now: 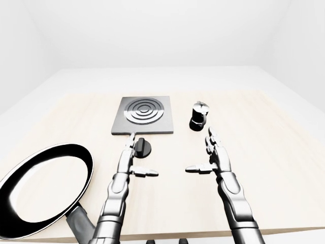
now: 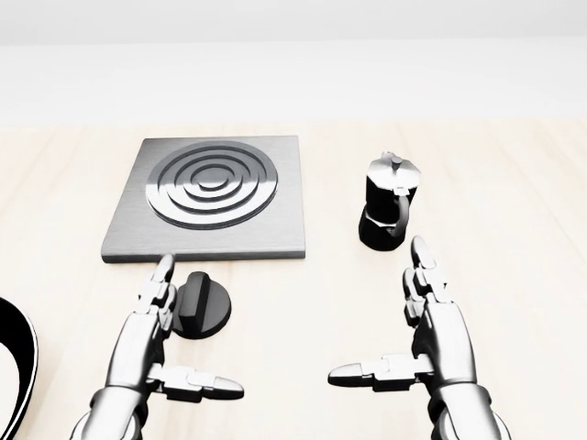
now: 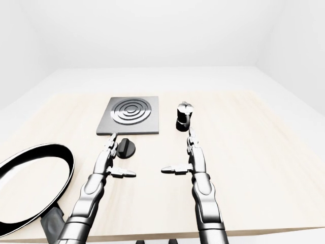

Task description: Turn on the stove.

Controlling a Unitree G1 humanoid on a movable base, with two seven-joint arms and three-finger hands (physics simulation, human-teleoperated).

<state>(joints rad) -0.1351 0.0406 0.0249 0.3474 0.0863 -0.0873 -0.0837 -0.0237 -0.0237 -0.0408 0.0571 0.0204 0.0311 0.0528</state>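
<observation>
Stove (image 2: 209, 199) lies mid-table with its knob (image 2: 203, 305) just below it, not gripped yet: left hand (image 2: 156, 344) spread beside the knob, right hand (image 2: 431, 335) spread too, so turning remains.

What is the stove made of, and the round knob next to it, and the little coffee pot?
The stove looks like brushed grey metal, with a dull sheen and raised rings. The knob seems matte black plastic or rubber, as it barely shines. The coffee pot looks like glossy black metal with a silvery lid, judging by its bright highlights. It's a render, so these are guesses.
</observation>
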